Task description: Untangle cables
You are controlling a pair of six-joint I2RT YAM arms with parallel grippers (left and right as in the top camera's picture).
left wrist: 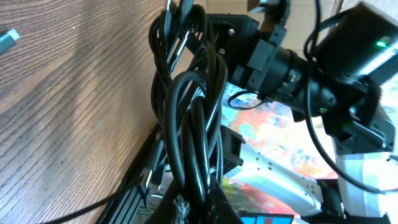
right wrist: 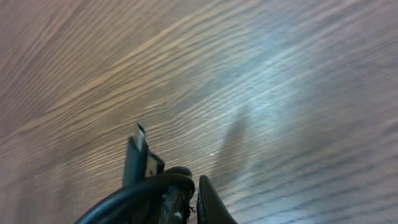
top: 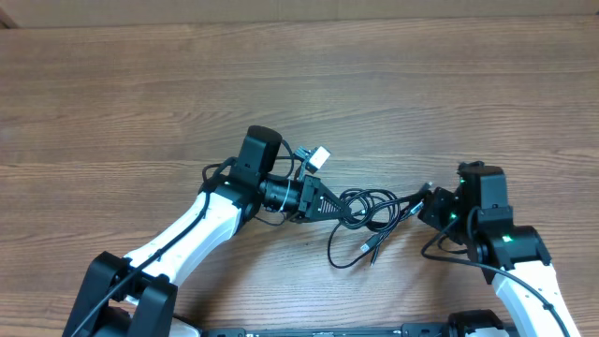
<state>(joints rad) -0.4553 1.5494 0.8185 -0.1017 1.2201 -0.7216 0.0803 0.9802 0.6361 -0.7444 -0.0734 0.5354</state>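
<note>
Left gripper (top: 330,204): closed on cables (top: 371,212)
Right gripper (top: 418,202): closed on same cables
Around: wood table (top: 140,94); right arm (left wrist: 323,81) behind the loops

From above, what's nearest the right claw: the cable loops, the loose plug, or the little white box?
1. cable loops, held in the right gripper, centre.
2. loose plug, hanging over the table, toward its near edge.
3. white box, up on the left arm.
</note>
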